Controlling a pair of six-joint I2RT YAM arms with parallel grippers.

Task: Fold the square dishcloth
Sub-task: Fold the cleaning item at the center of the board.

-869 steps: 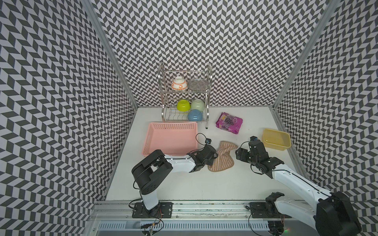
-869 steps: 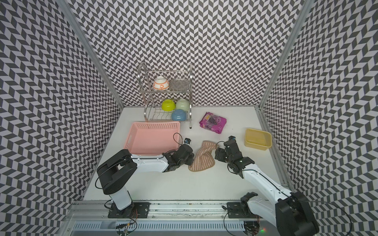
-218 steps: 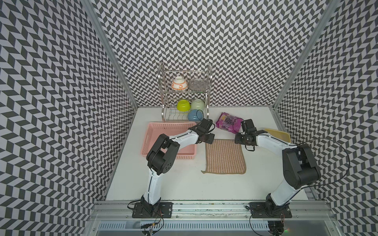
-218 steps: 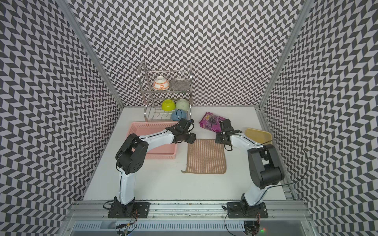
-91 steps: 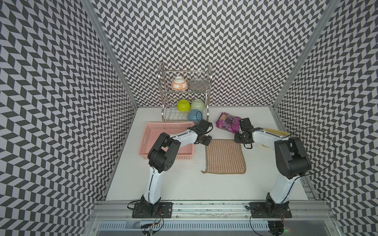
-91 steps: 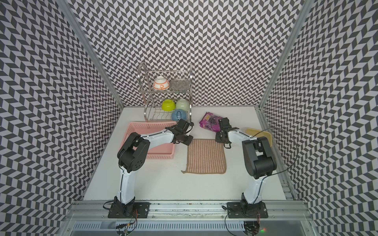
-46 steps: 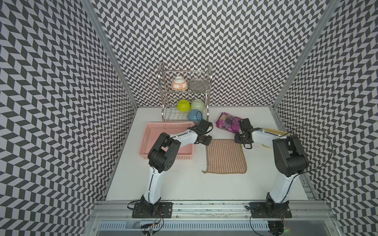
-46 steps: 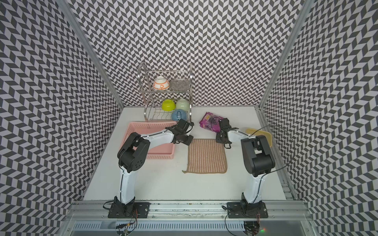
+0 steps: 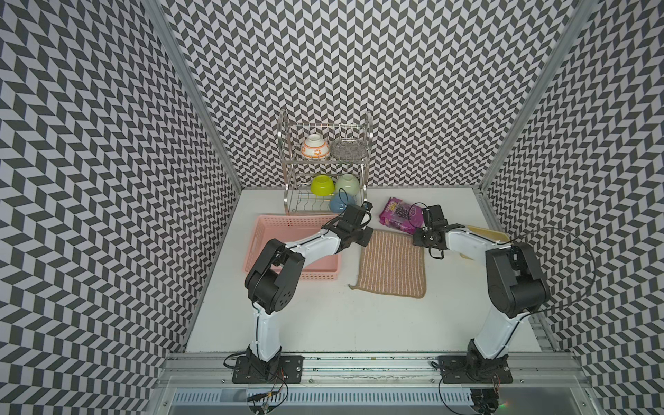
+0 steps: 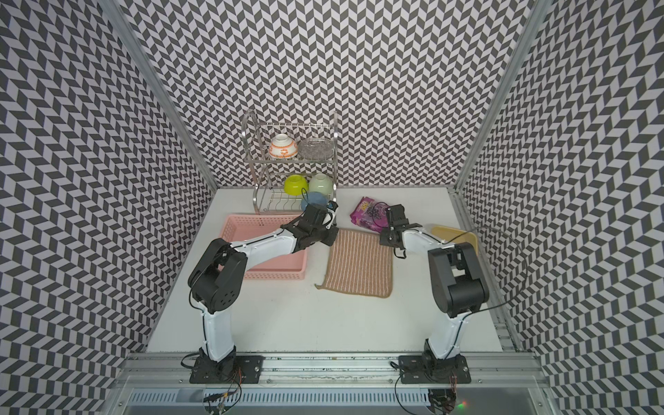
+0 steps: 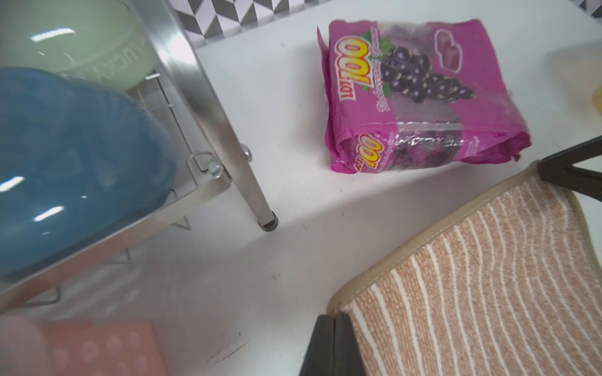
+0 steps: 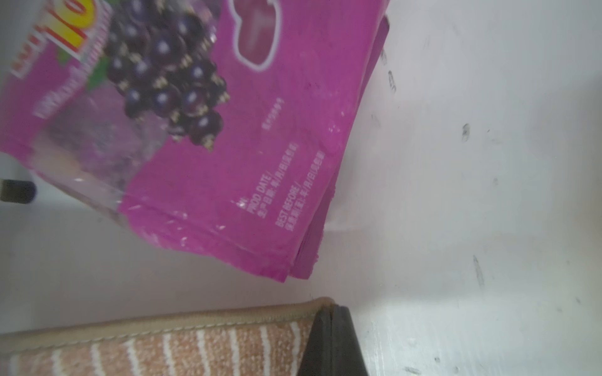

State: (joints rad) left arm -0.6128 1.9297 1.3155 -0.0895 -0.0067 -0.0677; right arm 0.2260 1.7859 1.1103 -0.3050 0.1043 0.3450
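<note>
Left wrist view shows my left hand (image 11: 330, 328) clamped shut on one far corner of the square dishcloth (image 11: 472, 293), with the pale binding running straight into the closed jaws; the right hand (image 11: 566, 169) sits on the other far corner; right wrist view agrees, its jaws pressed together over the binding, so I read both as pinching cloth rather than bare table (image 9: 323, 323).

In both top views the dishcloth is spread, its far edge lifted off the table, near the middle of the table, its stripes running from 12 o'clock to 6 o'clock; taking the cloth as the dial, my left hand is at about 11 o'clock and my right at about 1 o'clock, level with each other along the far edge; neither arm is nearer, each owns its own corner; the free edge lies at 6 o'clock, toward the arm bases, with the small corner loop (image 9: 352, 286) at about 7 o'clock.

I judge that the fold turns on this: the held edge must travel along the stripes, from 12 o'clock down onto the 6 o'clock edge, both hands moving together so the crease falls square across the stripes.

The purple Lot 100 candy bag (image 9: 400, 215) lies just beyond the far edge at 12 o'clock, close to my right hand; the pink basket (image 9: 258, 230) is at 9 o'clock.
</note>
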